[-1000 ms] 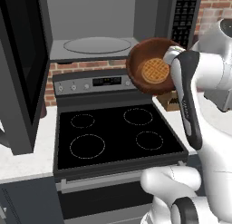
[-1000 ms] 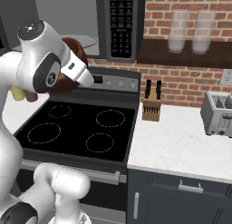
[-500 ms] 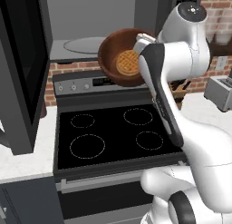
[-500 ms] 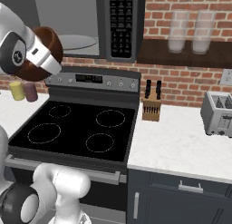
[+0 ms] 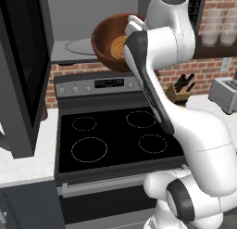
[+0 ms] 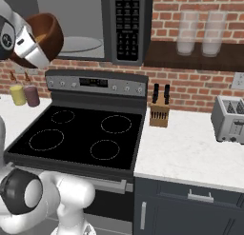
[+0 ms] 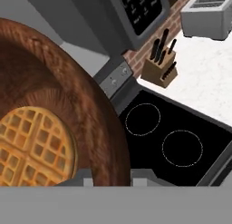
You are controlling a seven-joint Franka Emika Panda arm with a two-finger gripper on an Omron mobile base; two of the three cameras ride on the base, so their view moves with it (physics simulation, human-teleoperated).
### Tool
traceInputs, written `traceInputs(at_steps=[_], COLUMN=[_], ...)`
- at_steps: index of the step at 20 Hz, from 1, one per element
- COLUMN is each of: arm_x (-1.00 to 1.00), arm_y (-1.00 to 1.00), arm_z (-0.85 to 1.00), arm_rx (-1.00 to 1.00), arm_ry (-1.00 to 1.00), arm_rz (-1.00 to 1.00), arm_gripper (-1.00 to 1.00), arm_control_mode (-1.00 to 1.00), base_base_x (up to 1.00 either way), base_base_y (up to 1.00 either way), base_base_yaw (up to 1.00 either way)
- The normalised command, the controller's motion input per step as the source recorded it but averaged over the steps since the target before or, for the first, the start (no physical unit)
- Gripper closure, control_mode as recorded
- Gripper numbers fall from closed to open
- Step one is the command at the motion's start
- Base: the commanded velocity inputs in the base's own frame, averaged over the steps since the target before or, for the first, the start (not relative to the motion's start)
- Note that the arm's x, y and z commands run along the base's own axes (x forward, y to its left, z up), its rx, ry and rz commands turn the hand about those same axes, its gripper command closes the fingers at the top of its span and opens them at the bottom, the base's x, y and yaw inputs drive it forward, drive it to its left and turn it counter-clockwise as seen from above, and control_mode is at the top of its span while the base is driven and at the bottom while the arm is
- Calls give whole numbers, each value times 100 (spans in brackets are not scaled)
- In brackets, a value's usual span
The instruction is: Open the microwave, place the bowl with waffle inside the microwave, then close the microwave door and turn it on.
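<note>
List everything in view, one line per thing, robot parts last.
microwave: one, dark grey, above the stove, interior exposed
microwave door: one, dark with black glass, swung open at left
glass turntable: one, clear, on the microwave floor
bowl: one, reddish-brown, held tilted in front of the microwave opening
waffle: one, golden, inside the bowl
stove: one, black top, silver knob panel, centre
knife block: one, tan with black handles, counter right of the stove
toaster: one, silver, far right counter
glasses: two, clear, on the dark shelf
jars: two, yellow and purple, counter left of the stove
hand: one, dark tips, closed on the bowl's rim
</note>
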Motion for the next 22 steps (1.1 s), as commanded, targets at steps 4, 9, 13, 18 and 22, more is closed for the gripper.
traceInputs(at_steps=[4, 9, 13, 18, 22], arm_x=[68, 57, 45, 53, 63], arm_y=[10, 2, 0, 0, 3], arm_z=[0, 0, 0, -8, -2], arm_rx=[17, 24, 25, 20, 10], arm_ry=[0, 0, 0, 0, 0], arm_rz=[-12, -4, -1, -1, -2], arm_gripper=[100, 100, 100, 100, 100], arm_control_mode=[-100, -100, -100, -100, -100], base_base_x=[0, 0, 0, 0, 0], base_base_y=[0, 0, 0, 0, 0], base_base_yaw=[0, 0, 0, 0, 0])
